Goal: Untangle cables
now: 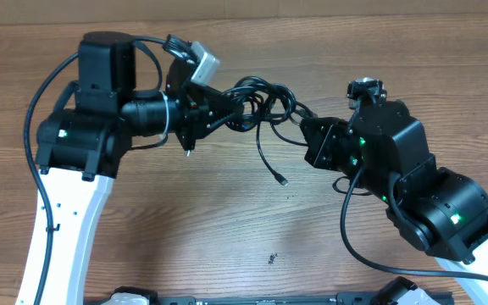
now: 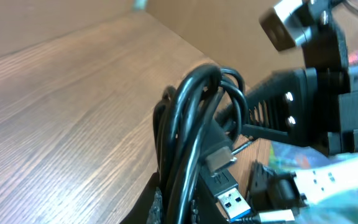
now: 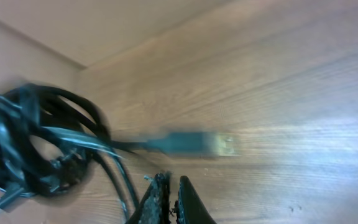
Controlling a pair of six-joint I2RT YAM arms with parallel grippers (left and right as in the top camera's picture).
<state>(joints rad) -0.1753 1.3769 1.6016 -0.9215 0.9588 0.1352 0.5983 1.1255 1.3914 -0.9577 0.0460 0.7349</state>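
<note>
Wood-grain surface (image 1: 185,237) spreads open in front of both arms, toward the near edge. Left end effector (image 1: 225,108) clamps the black cable bundle (image 1: 261,95), which sits near the back edge. One USB plug (image 1: 281,179) trails loose below. Right end effector (image 1: 305,129) meets the bundle, fingers narrow; whether they pinch a strand I cannot tell.
</note>
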